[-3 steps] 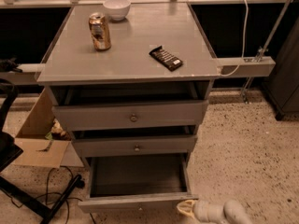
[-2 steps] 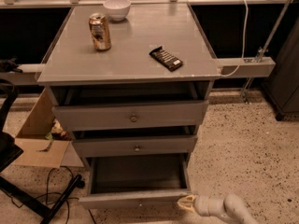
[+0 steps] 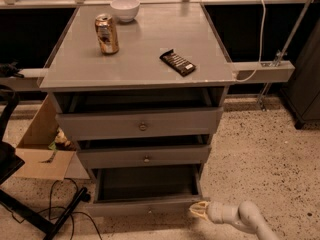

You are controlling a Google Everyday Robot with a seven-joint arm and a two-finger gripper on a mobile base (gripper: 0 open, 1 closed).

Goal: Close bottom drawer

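So the bottom drawer (image 3: 140, 207) is hanging way out, low down near the floor, and you can see right down onto its bare inside. Part of the closing is done already, as far as I can tell. The gripper (image 3: 196, 210) sits at the right end of the drawer front, touching it or just beside it, with its tips pinched together into a narrow point and holding nothing. Looks to me like it's already pushing, so the rest of the shove inward is what's left. The top drawer (image 3: 142, 126) and middle drawer (image 3: 146, 158) are cracked open a bit too, but those aren't the job. The can (image 3: 106, 33), bowl (image 3: 125, 9) and candy bar (image 3: 177, 62) just sit on top.
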